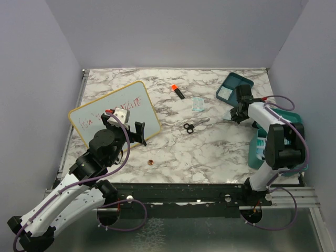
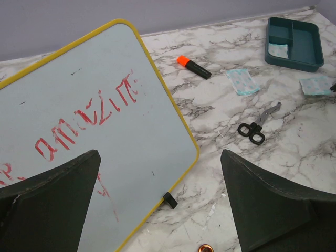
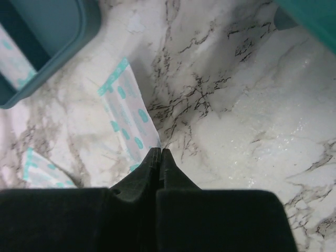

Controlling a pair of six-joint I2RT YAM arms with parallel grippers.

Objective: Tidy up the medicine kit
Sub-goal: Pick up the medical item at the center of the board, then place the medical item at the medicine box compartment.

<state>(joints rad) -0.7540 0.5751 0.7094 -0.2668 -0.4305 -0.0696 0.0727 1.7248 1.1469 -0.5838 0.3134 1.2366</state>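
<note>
The black fingers of the right gripper (image 3: pixel 159 151) are seen nearest. They are pressed fully together, and the near end of a dotted packet (image 3: pixel 123 105) is caught between their tips, as far as can be judged. The long axis of this packet is laid from the fingertips toward the teal tray insert (image 3: pixel 79 31) of the medicine kit. The rounded corner of the tray is found just beyond the packet's far end, up and to the left of the fingers. A similar packet (image 2: pixel 279 50) is already seen inside the tray, and a second loose packet (image 2: pixel 242 81) is seen near the tray, on its whiteboard side.

The deep case (image 1: pixel 254 157) is placed on the near side of the tray and is partly hidden by the right arm. The left gripper (image 2: pixel 160 155) is held wide open and empty above the yellow-framed whiteboard (image 2: pixel 79 105), well apart from the tray. Scissors (image 2: pixel 256 127) and a marker (image 2: pixel 193 66) are seen between them. The right arm is therefore the nearer one, and only a short carry along the packet's own axis is judged to be needed.
</note>
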